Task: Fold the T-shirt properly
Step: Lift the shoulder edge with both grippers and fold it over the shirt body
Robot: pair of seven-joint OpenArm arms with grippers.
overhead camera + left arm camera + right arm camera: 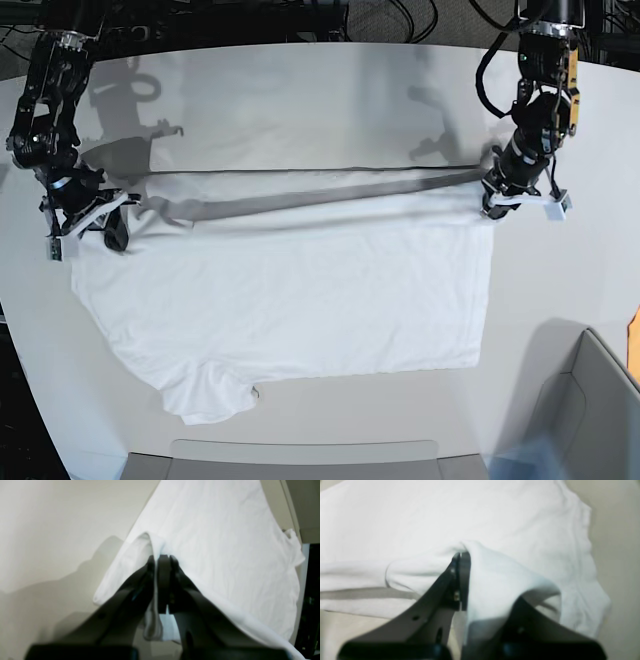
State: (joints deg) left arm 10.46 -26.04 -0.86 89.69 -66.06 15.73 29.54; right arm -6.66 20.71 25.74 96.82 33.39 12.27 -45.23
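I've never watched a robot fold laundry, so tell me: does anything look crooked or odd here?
Yes. The T-shirt lies slightly skewed on the table: one sleeve juts out, bunched, at its near edge. Each gripper, left and right, pinches a far corner, the edge between them pulled tight.

The T-shirt [290,300] is spread across the surface [330,100], its far edge stretched between fingers [100,222] at left and fingers [497,190] at right.

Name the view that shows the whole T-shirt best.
The base view: the T-shirt lies spread across the tabletop, nearly all its outline visible. Each wrist view shows only part of the cloth, bunched around a shut tool.
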